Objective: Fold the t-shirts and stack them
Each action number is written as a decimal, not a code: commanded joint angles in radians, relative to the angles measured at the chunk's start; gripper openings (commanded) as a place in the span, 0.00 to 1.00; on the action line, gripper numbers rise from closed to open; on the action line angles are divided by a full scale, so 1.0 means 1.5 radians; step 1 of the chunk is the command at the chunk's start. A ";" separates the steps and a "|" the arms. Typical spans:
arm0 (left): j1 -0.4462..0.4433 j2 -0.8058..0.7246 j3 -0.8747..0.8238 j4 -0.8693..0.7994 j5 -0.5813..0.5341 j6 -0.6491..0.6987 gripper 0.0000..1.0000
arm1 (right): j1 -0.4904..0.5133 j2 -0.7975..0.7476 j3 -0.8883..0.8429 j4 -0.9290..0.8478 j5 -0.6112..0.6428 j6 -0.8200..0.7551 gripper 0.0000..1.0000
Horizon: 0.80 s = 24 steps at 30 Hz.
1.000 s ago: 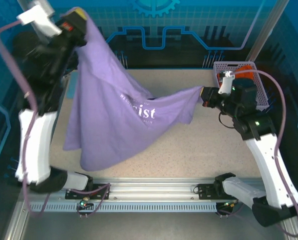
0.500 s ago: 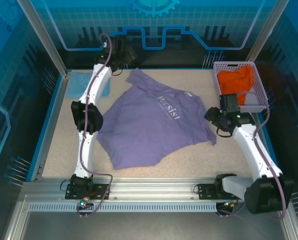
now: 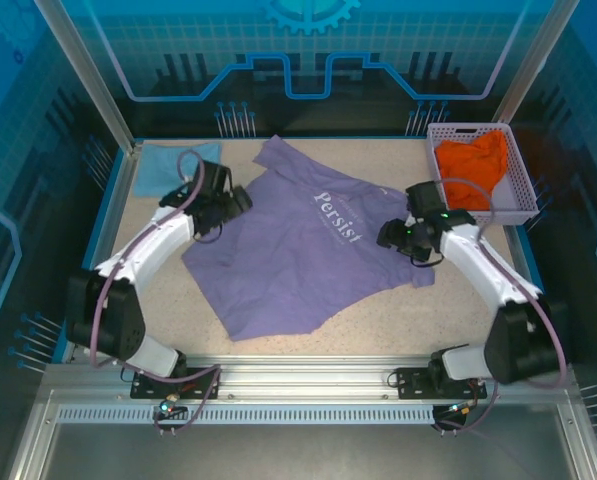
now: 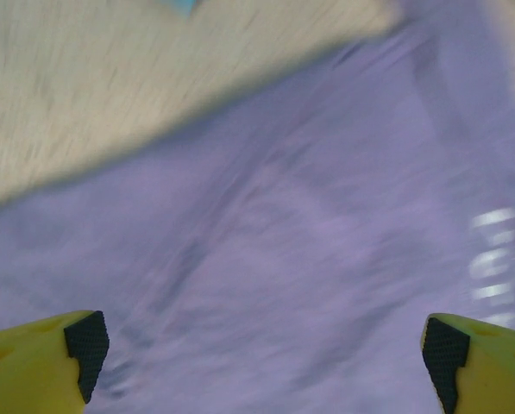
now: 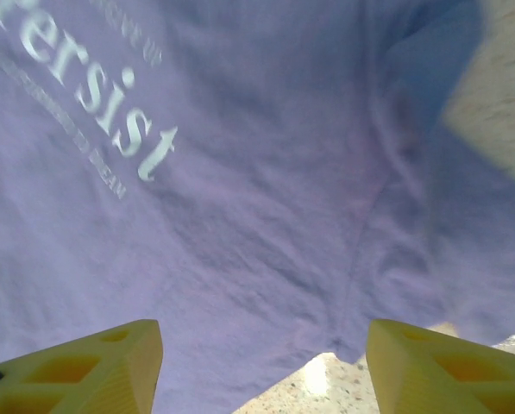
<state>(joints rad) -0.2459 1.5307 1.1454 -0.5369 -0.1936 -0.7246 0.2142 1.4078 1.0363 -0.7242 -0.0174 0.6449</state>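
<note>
Purple shirt (image 3: pixel 308 250) is lying spread out mid-table (image 3: pixel 458 310), wrinkled, not folded, white "Persist" print face up. Left gripper (image 3: pixel 236 200) sits low over the shirt's left edge, fingers (image 4: pixel 84 345) spread wide with nothing between them, purple cloth and bare tabletop below. Left wrist view is motion-blurred. Right gripper (image 3: pixel 390 238) is over the shirt's right side near the sleeve, jaws apart and empty, with the sleeve hem and bare tabletop visible underneath. Can't tell if either gripper touches the fabric. Blue shirt (image 3: pixel 168 165) lies flat at the far left corner, just beside the purple one. Orange shirt (image 3: pixel 473 165) is bunched in the basket (image 3: pixel 523 190) at far right.
</note>
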 commanded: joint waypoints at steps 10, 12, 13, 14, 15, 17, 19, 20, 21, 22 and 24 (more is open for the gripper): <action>-0.047 0.144 -0.014 -0.007 -0.034 0.056 0.92 | 0.021 0.148 -0.014 0.080 -0.080 0.001 0.59; -0.055 0.160 -0.005 -0.016 -0.072 0.057 0.90 | 0.021 0.146 -0.023 0.089 -0.079 0.002 0.59; -0.056 0.168 -0.003 -0.023 -0.083 0.057 0.87 | 0.021 0.145 -0.027 0.092 -0.078 0.003 0.59; -0.058 0.174 0.000 -0.029 -0.091 0.057 0.85 | 0.021 0.146 -0.030 0.097 -0.080 0.003 0.59; -0.058 0.179 0.000 -0.034 -0.096 0.056 0.84 | 0.020 0.148 -0.033 0.102 -0.082 0.002 0.59; -0.060 0.184 -0.004 -0.037 -0.104 0.052 0.79 | 0.020 0.154 -0.037 0.109 -0.086 0.002 0.59; -0.060 0.185 -0.009 -0.040 -0.112 0.045 0.75 | 0.017 0.162 -0.038 0.114 -0.088 0.002 0.59; -0.060 0.183 -0.015 -0.037 -0.117 0.042 0.73 | 0.015 0.163 -0.038 0.117 -0.092 0.002 0.59; -0.060 0.179 -0.019 -0.036 -0.121 0.040 0.73 | 0.013 0.164 -0.038 0.119 -0.094 0.002 0.59; -0.059 0.177 -0.021 -0.036 -0.124 0.040 0.71 | 0.012 0.165 -0.038 0.121 -0.097 0.001 0.59; -0.057 0.175 -0.023 -0.038 -0.131 0.040 0.71 | 0.010 0.166 -0.038 0.124 -0.098 0.001 0.59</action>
<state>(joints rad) -0.3321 1.8019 1.1240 -0.5636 -0.3401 -0.6556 0.2401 1.6386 0.9871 -0.5549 -0.1398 0.6361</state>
